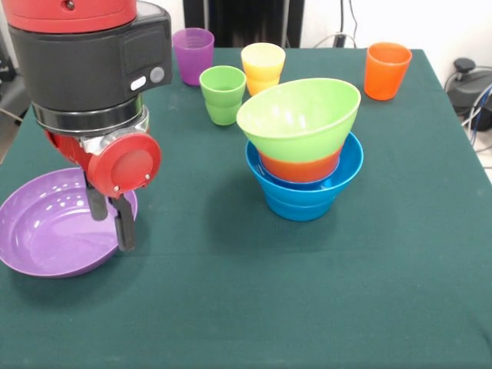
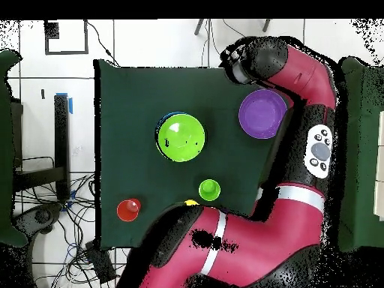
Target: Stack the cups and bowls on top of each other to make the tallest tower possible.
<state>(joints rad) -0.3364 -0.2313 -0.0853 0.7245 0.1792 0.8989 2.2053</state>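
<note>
The tower stands mid-table: a blue bowl [image 1: 304,196] at the bottom, a small orange bowl [image 1: 300,167] inside it, and a lime green bowl [image 1: 300,117] tilted on top; it also shows in the overhead view [image 2: 181,137]. The large purple bowl [image 1: 54,234] [image 2: 262,114] lies alone at the table's left in the front view. My gripper [image 1: 111,221] hangs over its right rim, fingers apart, both well above the table. The purple cup [image 1: 193,54], green cup [image 1: 223,94], yellow cup [image 1: 263,65] and orange cup [image 1: 387,69] stand upright at the back. Other bowls are out of view.
The green tablecloth [image 1: 254,307] covers the table to its edges. In the overhead view the arm [image 2: 300,90] hides the purple cup; the green cup [image 2: 209,189] and orange cup [image 2: 129,210] show near the base side. Cables lie off the table [image 2: 52,217].
</note>
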